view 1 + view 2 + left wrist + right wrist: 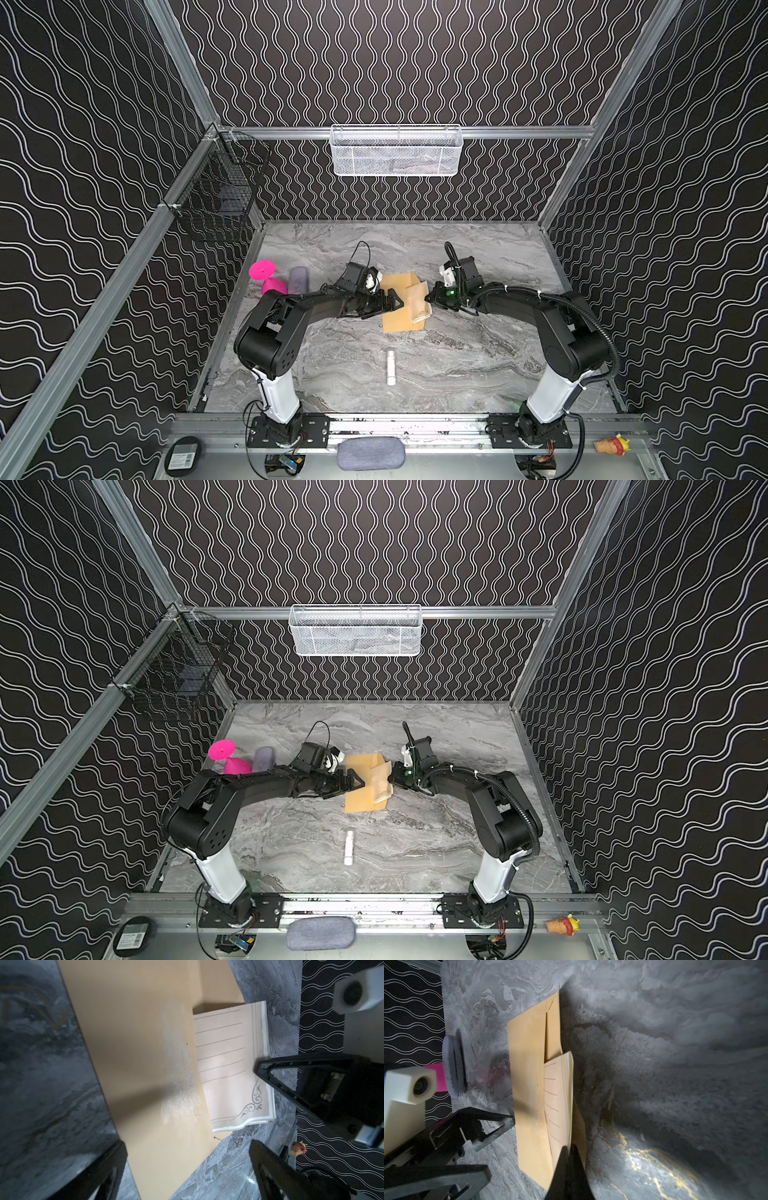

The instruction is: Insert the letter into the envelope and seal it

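One letter (225,1076) edge pinched in right hand (257,1068).

Light falls evenly from overhead in both top views, sharp throughout, with only soft shadows on the marble surface (457,365). The left wrist view is dim and smeared along one side, yet the letter (228,1064) reads crisp. The right wrist view is murkier, the envelope (527,1084) bowed by the lens, with yellowish glare on the surface.

Part of letter (228,1064) hidden inside envelope (135,1043). Fingers (566,1172) of right gripper (569,1147), beside envelope, cut off by right wrist view's edge; flap tip probably behind them.
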Controlling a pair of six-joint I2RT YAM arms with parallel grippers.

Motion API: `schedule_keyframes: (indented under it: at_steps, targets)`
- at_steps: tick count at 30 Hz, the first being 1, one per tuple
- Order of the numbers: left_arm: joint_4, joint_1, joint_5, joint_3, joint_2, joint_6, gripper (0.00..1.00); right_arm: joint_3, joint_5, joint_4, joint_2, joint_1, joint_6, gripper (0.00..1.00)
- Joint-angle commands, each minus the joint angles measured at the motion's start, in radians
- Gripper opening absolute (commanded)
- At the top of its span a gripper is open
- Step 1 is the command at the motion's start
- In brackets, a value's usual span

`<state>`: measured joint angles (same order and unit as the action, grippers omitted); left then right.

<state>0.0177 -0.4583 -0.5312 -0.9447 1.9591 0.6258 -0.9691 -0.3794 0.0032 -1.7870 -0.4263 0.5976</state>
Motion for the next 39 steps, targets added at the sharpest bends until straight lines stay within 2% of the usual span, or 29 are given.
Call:
schedule_keyframes:
  at_steps: [1, 39]
  targets:
    - [-0.051, -0.003, 0.014, 0.003, 0.004, -0.005, 0.97, -0.01, -0.005, -0.006, -0.012, -0.003, -0.025, 0.0]
    - [-0.008, -0.028, -0.026, 0.021, 0.033, 0.017, 0.96, -0.022, 0.034, -0.023, -0.057, -0.039, -0.042, 0.0]
